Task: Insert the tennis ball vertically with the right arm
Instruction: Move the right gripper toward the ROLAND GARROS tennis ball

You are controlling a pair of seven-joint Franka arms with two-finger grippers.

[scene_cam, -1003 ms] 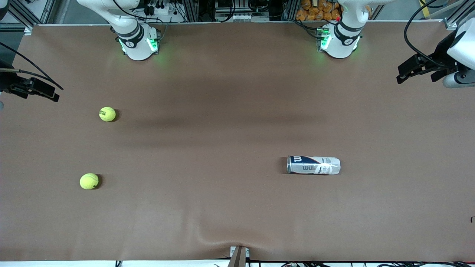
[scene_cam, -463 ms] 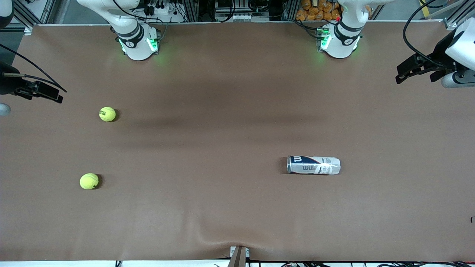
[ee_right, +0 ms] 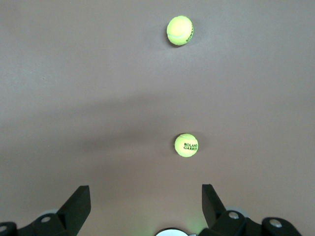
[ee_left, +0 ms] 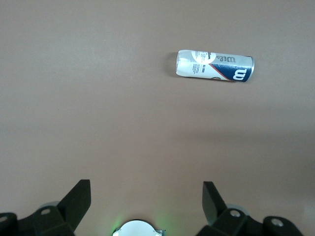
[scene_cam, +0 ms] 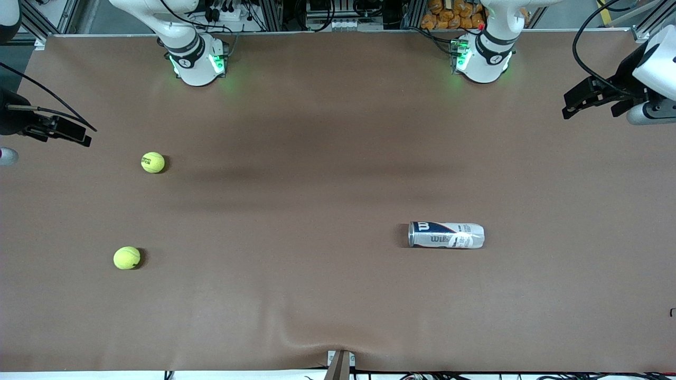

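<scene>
brown matting covers the whole counter, wrinkled at the edge nearest the front camera. nearest that camera toward the right arm's end lies a yellow-green felt tennis ball. a little farther, toward the left arm's end, a white and navy cylindrical ball can lies on its side, its navy end pointing to the middle of the counter. farther still, a second yellow-green tennis ball with black lettering sits well apart from the first, both resting loose on the matting. the black two-finger right hand hangs over the counter's edge at the right arm's end, near the farther ball, fingers spread and empty. the black left hand hangs over the other end, fingers likewise spread, grasping nothing. farthest off, the two white arm bases glow green.
</scene>
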